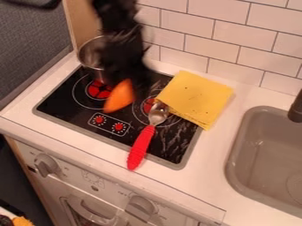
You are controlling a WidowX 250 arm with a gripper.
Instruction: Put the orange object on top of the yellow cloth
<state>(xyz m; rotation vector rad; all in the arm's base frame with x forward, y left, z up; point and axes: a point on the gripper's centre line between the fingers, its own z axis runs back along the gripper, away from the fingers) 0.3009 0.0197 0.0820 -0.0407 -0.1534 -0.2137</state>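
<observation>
We see the pincer (128, 79) at the orange object (120, 96), left of the cloth (196, 96); whether it pinches, we cannot tell.

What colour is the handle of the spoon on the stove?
The spoon's handle is red, as the camera view shows.

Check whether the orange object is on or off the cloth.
Off. The orange object is over the black stovetop, apart from the yellow cloth.

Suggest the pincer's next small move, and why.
Probably ease the pincer toward the yellow cloth, assuming it holds the orange object. The object's upper end meets the pincer, though the grip itself is unclear, and it's over the stove, left of the cloth in view.
</observation>
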